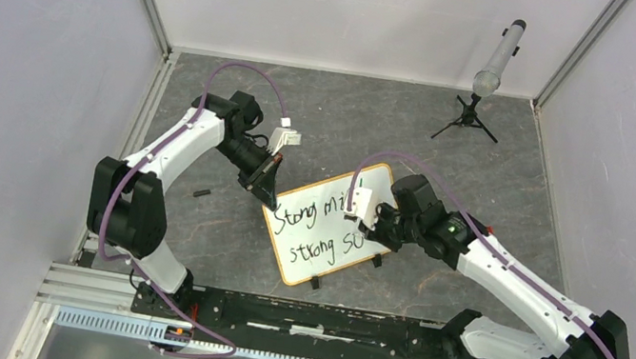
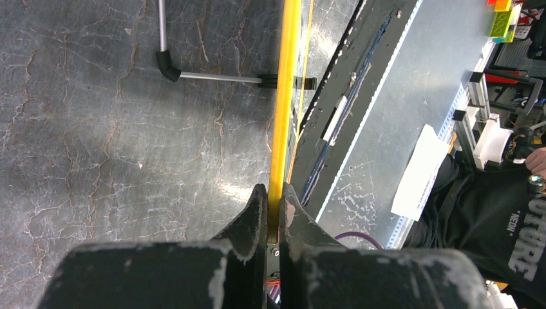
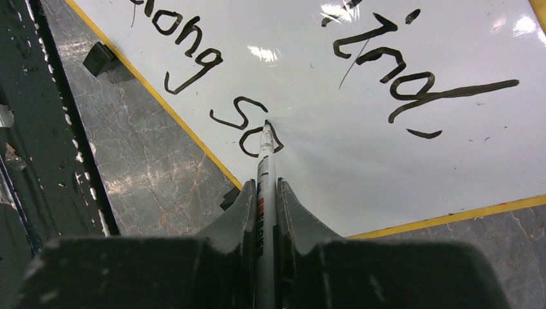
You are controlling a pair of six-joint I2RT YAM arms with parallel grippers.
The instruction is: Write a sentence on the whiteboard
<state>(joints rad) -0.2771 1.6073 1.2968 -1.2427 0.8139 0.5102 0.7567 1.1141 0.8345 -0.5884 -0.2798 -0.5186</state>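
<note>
Mid-worktop, the left gripper [image 2: 273, 193] pinches an edge of the orange-framed rectangular white whiteboard [image 1: 302, 270]. The right gripper [image 3: 266, 187] clamps a white marker pen [image 3: 265, 154], tip on the board. A black tripod [image 1: 467, 121] stands in the far-right corner.

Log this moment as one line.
left gripper: shut on edge of small orange-framed white board | right gripper: shut on white marker pen | pen tip: on board at written "so"
</note>
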